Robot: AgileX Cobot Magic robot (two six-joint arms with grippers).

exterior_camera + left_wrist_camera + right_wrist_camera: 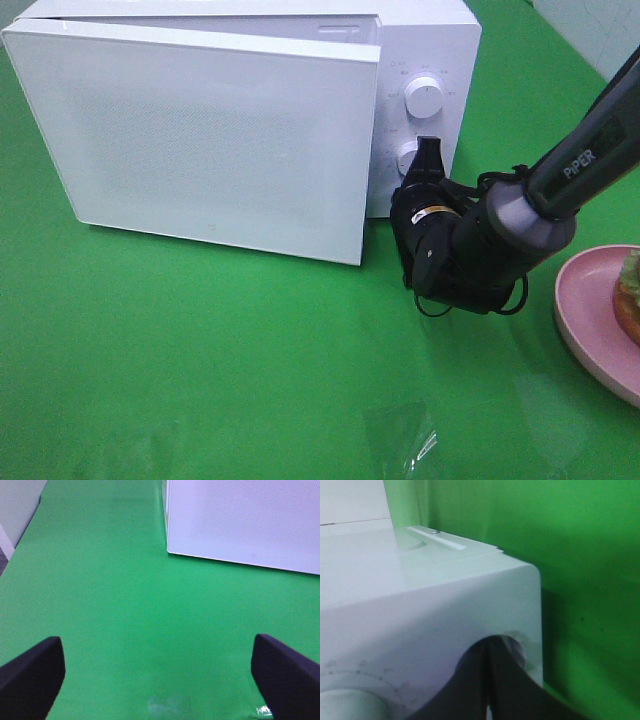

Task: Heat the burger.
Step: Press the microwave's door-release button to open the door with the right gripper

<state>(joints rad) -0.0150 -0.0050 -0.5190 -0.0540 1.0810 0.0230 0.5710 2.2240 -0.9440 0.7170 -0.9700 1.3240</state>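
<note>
- Right tool (428,150): jaws together, tips at the lower knob (403,160) of the microwave (430,40).
- Left tool (157,645): jaws wide apart above the green table (125,605).
- Microwave door (200,130) stands ajar.
- Burger (631,295) sits on the pink plate (590,310), right of the microwave.

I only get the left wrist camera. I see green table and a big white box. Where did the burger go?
Observer: The burger sits on a pink plate at the right edge of the high view, half cut off.
Operator: What is the other arm doing?
Observer: The right gripper is shut, its tip by the lower knob of the microwave. I can't tell if it touches.
Operator: Is the box open?
Observer: The door looks slightly ajar, its free edge standing out in front of the knob panel.
</note>
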